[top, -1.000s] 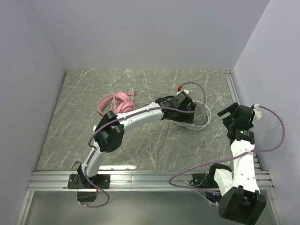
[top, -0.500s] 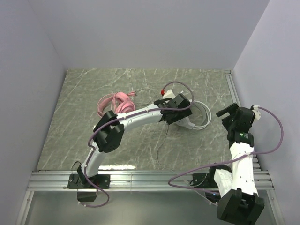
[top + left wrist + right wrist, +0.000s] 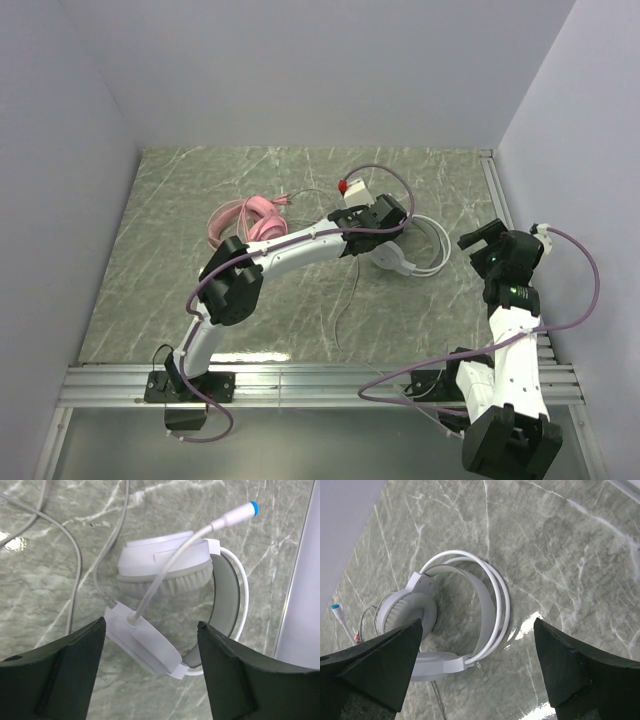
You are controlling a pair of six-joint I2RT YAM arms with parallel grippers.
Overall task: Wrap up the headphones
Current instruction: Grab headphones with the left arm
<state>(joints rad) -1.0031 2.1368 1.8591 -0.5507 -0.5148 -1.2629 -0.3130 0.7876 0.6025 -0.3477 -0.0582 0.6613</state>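
The white headphones [image 3: 392, 258] with grey cushions lie on the marble table right of centre, their thin cable [image 3: 345, 300] trailing toward the near edge. My left gripper [image 3: 375, 225] hovers over them, open. In the left wrist view one white earcup [image 3: 145, 642] lies between the spread fingers of that gripper [image 3: 151, 625], below them. The mic boom [image 3: 235, 515] has a blue tip. My right gripper [image 3: 478, 240] stands open to the right of the headset; in its wrist view the headband [image 3: 490, 600] lies below that gripper [image 3: 477, 625]. The pink headphones [image 3: 245, 220] lie to the left, behind the left arm.
An aluminium rail [image 3: 492, 195] runs along the table's right edge, and a framed rail [image 3: 300, 380] borders the near edge. Plain walls enclose the back and both sides. Loose cable loops [image 3: 75, 555] lie left of the white headset.
My left gripper has swung left and back over the white headphones, and its jaws have narrowed a little. The right gripper has drifted slightly left toward the headset.
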